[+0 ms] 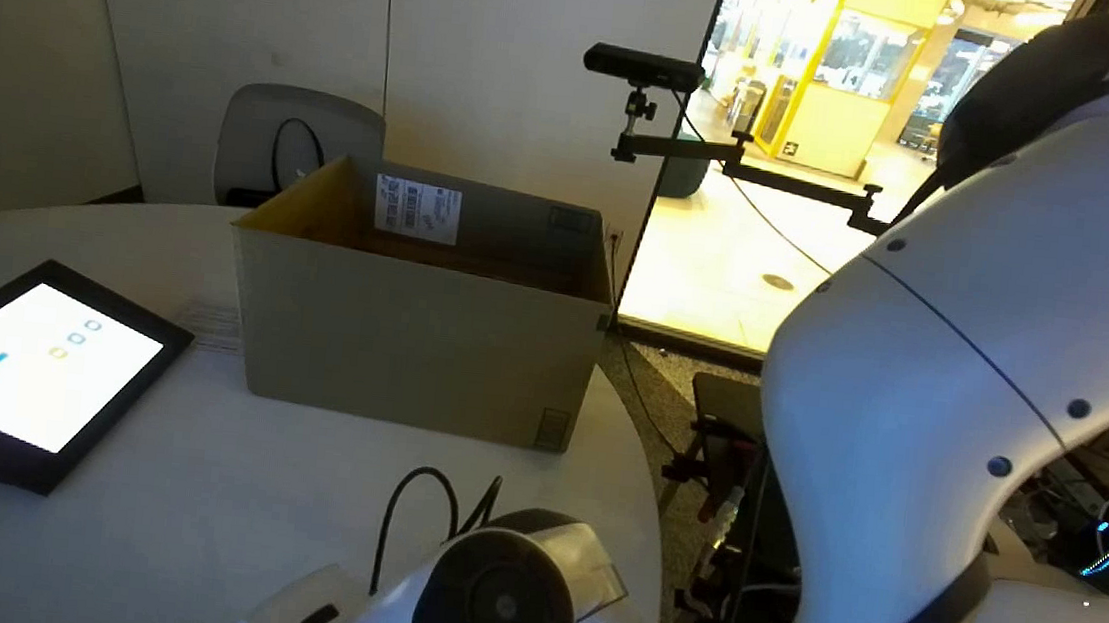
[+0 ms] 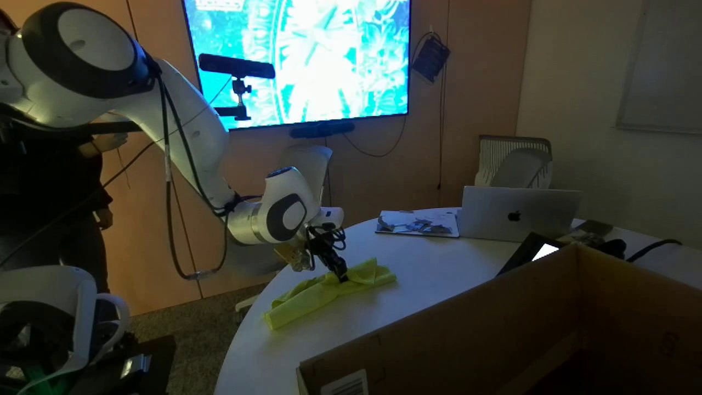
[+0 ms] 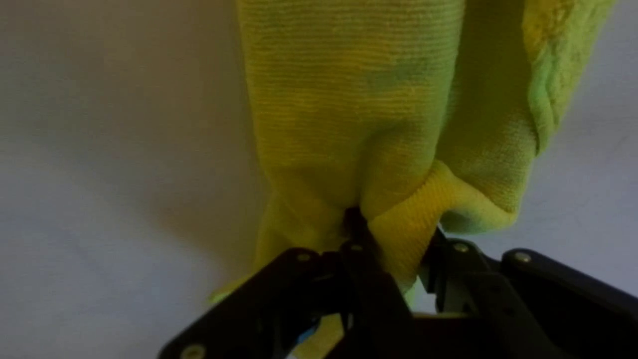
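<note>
My gripper [image 3: 397, 232] pinches a raised fold of a yellow cloth [image 2: 312, 300], its fingers [image 3: 360, 257] pressing the fold from either side. The cloth lies bunched lengthwise on the white bench [image 2: 433, 263], directly beneath my gripper and extending beyond it both ways. A cardboard box [image 1: 421, 340], open at the top, stands on the same bench, well apart from my gripper; a white label [image 1: 417, 209] shows on its inner wall, and its bottom is too shadowed for me to tell the contents. Across the bench from my gripper stand a laptop [image 2: 515, 214] and a lit, black-framed screen [image 1: 37, 377].
</note>
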`<state>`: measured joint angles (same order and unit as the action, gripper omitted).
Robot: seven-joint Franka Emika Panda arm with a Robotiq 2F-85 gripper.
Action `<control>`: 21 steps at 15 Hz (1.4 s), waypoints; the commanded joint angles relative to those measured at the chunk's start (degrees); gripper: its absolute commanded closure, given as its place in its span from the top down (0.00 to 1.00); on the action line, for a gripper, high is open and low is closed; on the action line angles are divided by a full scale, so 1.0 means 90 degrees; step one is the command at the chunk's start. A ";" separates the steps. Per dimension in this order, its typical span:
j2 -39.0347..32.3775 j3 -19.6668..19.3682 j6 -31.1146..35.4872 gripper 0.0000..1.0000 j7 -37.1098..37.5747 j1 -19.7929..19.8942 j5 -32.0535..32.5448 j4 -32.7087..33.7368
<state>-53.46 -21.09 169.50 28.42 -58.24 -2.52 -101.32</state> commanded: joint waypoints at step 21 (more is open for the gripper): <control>0.1963 0.3427 0.0931 1.00 -0.4287 0.3244 0.1630 -0.2771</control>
<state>-38.62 5.61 175.96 -3.40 -35.22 7.57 -119.49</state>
